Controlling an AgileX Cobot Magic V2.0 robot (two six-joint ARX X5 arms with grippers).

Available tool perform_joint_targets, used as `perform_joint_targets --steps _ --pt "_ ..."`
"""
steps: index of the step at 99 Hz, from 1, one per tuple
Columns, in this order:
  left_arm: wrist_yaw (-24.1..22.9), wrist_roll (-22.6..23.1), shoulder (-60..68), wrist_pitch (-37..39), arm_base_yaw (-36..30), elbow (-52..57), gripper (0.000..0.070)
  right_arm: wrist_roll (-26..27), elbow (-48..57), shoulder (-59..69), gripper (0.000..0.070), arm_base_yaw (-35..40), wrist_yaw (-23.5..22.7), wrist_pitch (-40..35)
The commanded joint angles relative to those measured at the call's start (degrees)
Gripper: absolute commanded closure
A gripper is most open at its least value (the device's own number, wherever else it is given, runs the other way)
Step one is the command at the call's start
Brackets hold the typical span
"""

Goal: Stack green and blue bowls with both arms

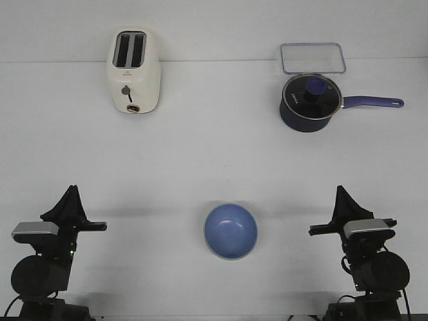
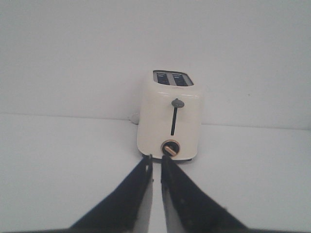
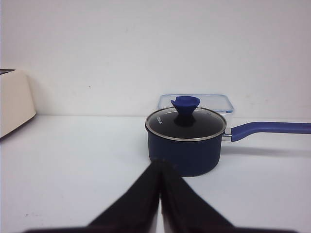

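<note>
The blue bowl (image 1: 230, 231) is the reference landmark. It sits upright on the white table (image 1: 214, 160) at the near edge, midway between the two arms, its rim facing up. No green bowl appears in any view (it may be nested under the blue one, but that cannot be confirmed).

Handling, as a judgement: the bowl looks light, rigid and smooth-walled, so it may slip under a pinch. Grip across the rim, one finger inside and one outside, at the side nearest the approaching arm.

The left gripper (image 1: 69, 194) rests to the left of the bowl, well apart from it. In its wrist view the fingers (image 2: 127, 194) stand almost together with only a thin gap, holding nothing. The right gripper (image 1: 342, 194) rests to the right of the bowl, equally clear; its fingers (image 3: 141, 199) meet at the tips, also holding nothing.

Clearance: open table lies on both sides of the bowl and beyond it. Farther back and to the left stands a cream toaster (image 1: 135, 72). Farther back and to the right stands a navy saucepan (image 1: 310, 101) with its handle pointing right; just behind it is a clear container (image 1: 311, 58).
</note>
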Motion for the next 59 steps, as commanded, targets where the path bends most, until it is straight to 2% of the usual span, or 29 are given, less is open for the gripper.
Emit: perform_joint_targets --steps 1,28,45,59 --pt "-0.09 1.05 -0.07 0.66 0.00 0.61 0.0685 -0.20 0.42 -0.02 0.0700 0.00 0.22 0.63" --pt "0.00 3.04 -1.42 0.33 1.38 -0.72 0.0685 -0.20 0.42 -0.02 0.0700 0.00 0.20 0.63" --pt "6.21 2.40 -6.60 -1.27 5.38 -7.17 0.0686 -0.20 0.42 -0.02 0.0700 0.00 0.22 0.63" --pt "6.78 2.08 -13.51 -1.29 7.06 -13.75 0.0685 -0.20 0.42 -0.02 0.0700 0.00 0.22 0.66"
